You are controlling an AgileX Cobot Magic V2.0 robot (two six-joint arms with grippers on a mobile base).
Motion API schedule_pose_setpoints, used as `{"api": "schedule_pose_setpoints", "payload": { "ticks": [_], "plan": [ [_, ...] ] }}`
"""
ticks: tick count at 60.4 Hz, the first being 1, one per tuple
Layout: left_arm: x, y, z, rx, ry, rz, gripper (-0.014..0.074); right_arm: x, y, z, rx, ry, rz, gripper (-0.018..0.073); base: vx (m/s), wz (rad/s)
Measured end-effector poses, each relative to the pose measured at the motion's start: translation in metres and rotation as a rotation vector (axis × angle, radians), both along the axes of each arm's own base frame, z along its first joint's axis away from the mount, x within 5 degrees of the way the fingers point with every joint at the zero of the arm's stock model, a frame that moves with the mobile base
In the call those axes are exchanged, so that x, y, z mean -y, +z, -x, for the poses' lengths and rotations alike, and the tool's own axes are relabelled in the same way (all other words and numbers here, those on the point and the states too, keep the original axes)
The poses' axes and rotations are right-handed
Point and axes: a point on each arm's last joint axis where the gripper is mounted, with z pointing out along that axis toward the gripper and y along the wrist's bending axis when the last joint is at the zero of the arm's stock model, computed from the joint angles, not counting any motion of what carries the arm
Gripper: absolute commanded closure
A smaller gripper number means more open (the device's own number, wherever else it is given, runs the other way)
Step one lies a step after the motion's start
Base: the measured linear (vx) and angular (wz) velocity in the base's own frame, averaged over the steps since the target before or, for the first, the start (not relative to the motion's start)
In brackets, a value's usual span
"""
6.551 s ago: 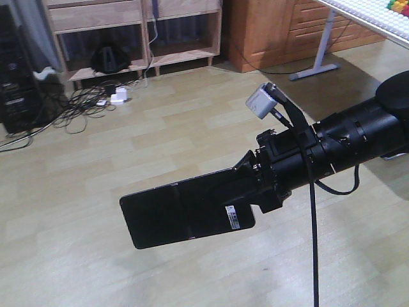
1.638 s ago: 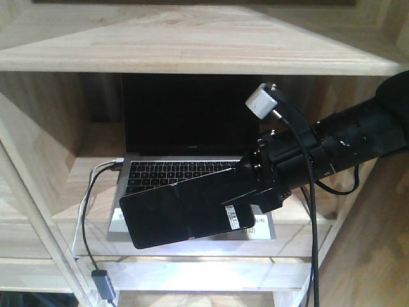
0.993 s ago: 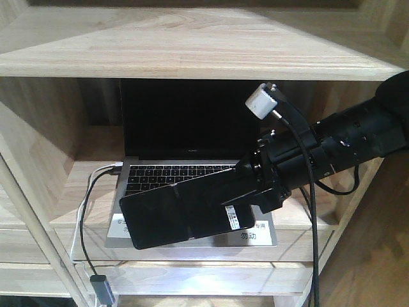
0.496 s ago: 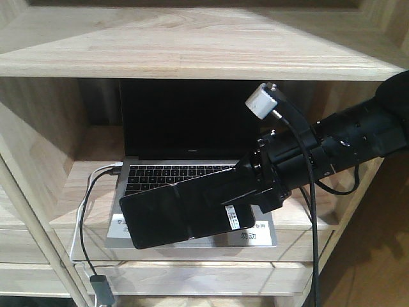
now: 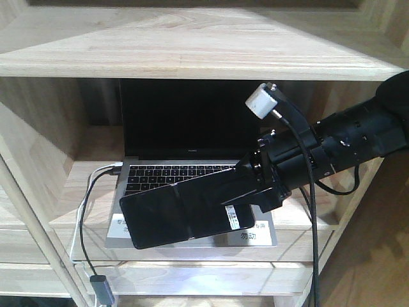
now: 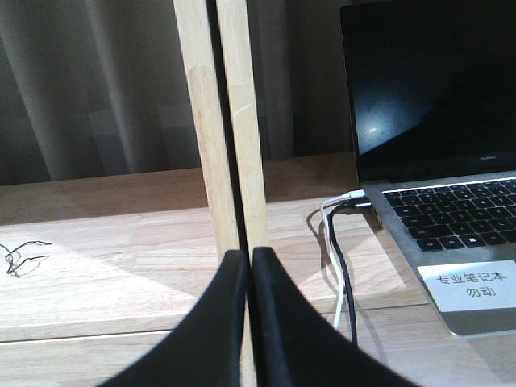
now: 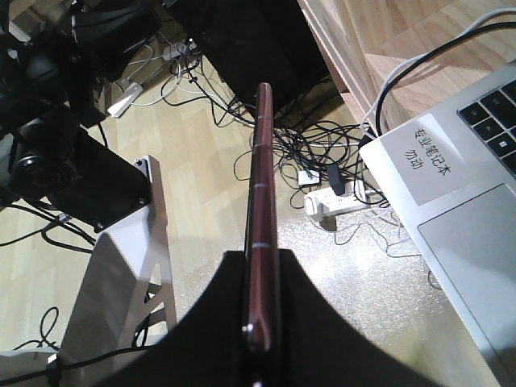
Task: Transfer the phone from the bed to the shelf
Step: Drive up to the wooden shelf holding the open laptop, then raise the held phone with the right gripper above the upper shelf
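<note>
The phone (image 5: pixel 185 214) is a flat glossy black slab with a white barcode sticker. It hangs tilted in front of the shelf (image 5: pixel 192 45), over the front edge of the laptop bay. My right gripper (image 5: pixel 252 188) is shut on the phone's right end. In the right wrist view the phone (image 7: pixel 262 185) shows edge-on, pinkish, clamped between the black fingers of the right gripper (image 7: pixel 260 278). My left gripper (image 6: pixel 244 256) is shut with nothing in it, facing a wooden upright (image 6: pixel 218 121) of the shelf. The bed is out of view.
An open grey laptop (image 5: pixel 192 150) with a white label (image 6: pixel 472 286) fills the shelf bay. White and black cables (image 6: pixel 339 242) run from its left side down to a dongle (image 5: pixel 102 284). Below lie a power strip (image 7: pixel 339 201) and tangled cables on the floor.
Some six seconds back the phone hung over open floor with the shelf far off; now it is right at the laptop bay. Over the last second almost nothing moved.
</note>
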Motion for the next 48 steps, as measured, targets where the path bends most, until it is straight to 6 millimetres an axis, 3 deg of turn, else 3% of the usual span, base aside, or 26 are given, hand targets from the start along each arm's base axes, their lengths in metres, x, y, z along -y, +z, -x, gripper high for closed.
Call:
{"api": "schedule_pose_setpoints", "payload": {
  "ticks": [19,42,48],
  "plan": [
    [0.000,0.000,0.000,0.000,0.000,0.000,0.0596,0.000,0.006,0.002,-0.009,-0.017,-0.026,0.0560,0.00,0.00],
    [0.000,0.000,0.000,0.000,0.000,0.000,0.0596,0.005,0.060,0.035,0.107,-0.037,-0.159,0.0560,0.00,0.00],
    [0.000,0.000,0.000,0.000,0.000,0.000,0.0596,0.005,0.082,0.036,0.151,-0.033,-0.183,0.0560,0.00,0.00]
  ]
}}
